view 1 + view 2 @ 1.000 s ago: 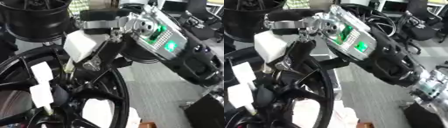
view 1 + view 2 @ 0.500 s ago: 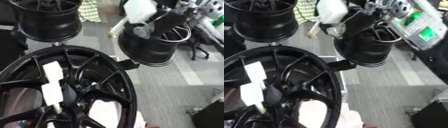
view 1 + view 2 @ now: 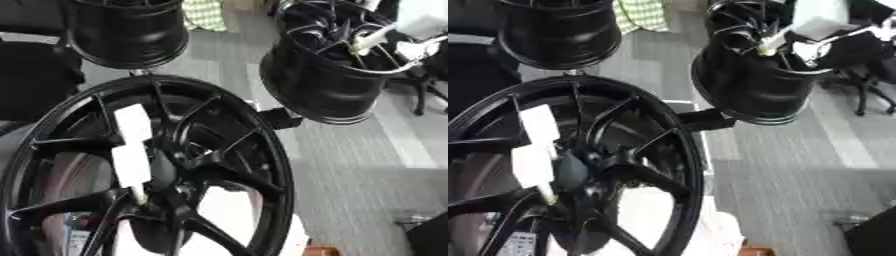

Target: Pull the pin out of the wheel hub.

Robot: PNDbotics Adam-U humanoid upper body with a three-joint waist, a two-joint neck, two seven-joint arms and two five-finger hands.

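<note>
A large black spoked wheel [image 3: 267, 150] fills the lower left, its hub [image 3: 166, 175] dark at the centre and two white blocks on pins standing near it. My right hand [image 3: 422, 22], holding a white block, is far from the hub at the upper right, in front of another wheel. It is shut on a pale, slim pin [image 3: 374, 39] that points down and left from the fingers. The hand is blurred. My left hand shows in neither view.
Two more black wheels stand behind: one at the top left [image 3: 127, 35], one at the upper right [image 3: 332, 80] on a black block [image 3: 282, 117]. Grey carpet floor [image 3: 350, 170] lies to the right, with chair legs [image 3: 420, 95] and a checked cloth [image 3: 203, 12].
My right hand has drawn away from the hub, up and to the right, taking the pale pin along. The whole picture has also shifted, so the camera moved.
</note>
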